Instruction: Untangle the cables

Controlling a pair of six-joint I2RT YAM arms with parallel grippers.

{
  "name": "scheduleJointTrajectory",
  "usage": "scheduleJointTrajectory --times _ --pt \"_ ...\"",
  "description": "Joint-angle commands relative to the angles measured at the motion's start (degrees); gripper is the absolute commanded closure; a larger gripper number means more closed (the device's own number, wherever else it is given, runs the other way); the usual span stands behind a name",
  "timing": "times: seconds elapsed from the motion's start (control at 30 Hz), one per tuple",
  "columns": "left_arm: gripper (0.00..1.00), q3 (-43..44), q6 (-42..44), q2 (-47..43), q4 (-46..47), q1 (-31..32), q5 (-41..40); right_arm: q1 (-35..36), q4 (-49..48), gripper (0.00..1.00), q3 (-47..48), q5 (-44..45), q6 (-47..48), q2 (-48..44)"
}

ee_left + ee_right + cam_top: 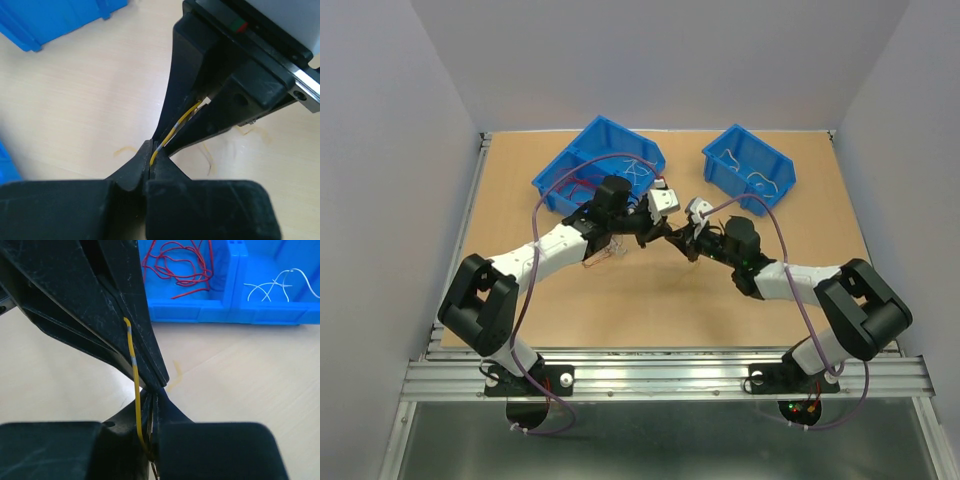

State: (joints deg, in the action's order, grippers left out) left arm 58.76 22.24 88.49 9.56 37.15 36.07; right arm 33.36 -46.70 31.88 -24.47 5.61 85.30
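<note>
A yellow cable point(175, 127) with a grey band runs between my two grippers, which meet tip to tip above the middle of the table. My left gripper point(150, 154) point(662, 229) is shut on one end of it. The same yellow cable point(132, 357) runs down the side of a finger and into the nearly closed jaws of my right gripper point(156, 394) point(687, 238), beside a thin dark strand. A small bunch of loose cables point(605, 255) lies on the table under the left arm. Red cables point(176, 265) and white cables point(274, 286) lie in the bin behind.
A divided blue bin point(590, 150) stands at the back left of centre, close behind the grippers. A second blue bin point(725, 160) at the back right holds a white cable point(760, 181). Purple cords loop along both arms.
</note>
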Motion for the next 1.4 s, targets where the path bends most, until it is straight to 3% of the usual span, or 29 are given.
scheduleJointTrajectory --times 0.0,0.07,0.1,0.3,0.5,0.73,0.87,1.07,1.37 --pt "0.96 2.15 -0.53 -1.39 -0.77 0.38 3.39 0.47 -5.51 0.99 0.29 -4.8 -0.24 -0.22" --pt "0.84 0.57 -0.62 -2.7 0.89 0.12 2.43 0.47 -5.51 0.99 0.38 -4.89 -1.56 -0.57" --pt "0.71 -0.22 -0.88 -3.4 2.03 0.03 1.81 0.56 -5.51 0.99 0.29 -4.63 -2.0 -0.57" --pt "0.4 -5.23 -2.29 -9.12 8.63 -1.28 0.31 0.47 -5.07 0.99 -0.5 1.61 -5.08 -2.59" --pt "0.3 -6.46 -3.42 -10.96 10.47 -2.25 0.32 0.39 -1.83 1.0 1.16 9.25 -7.71 -2.5" --pt "0.23 -11.21 -8.44 -16.05 18.73 -7.08 -1.18 -1.37 4.16 1.0 6.17 21.38 -11.32 -5.13" --pt "0.22 -13.49 -9.15 -18.17 22.16 -8.14 -3.2 -6.54 6.97 0.99 13.02 20.7 -14.39 -7.43" --pt "0.21 -13.24 -7.56 -16.86 22.52 -8.14 -3.38 -14.46 10.75 0.99 24.18 14.36 -20.01 -2.86" --pt "0.21 -12.62 -5.89 -14.57 22.08 -8.14 -3.91 -27.39 11.72 0.99 40.8 21.73 -26.79 8.56"
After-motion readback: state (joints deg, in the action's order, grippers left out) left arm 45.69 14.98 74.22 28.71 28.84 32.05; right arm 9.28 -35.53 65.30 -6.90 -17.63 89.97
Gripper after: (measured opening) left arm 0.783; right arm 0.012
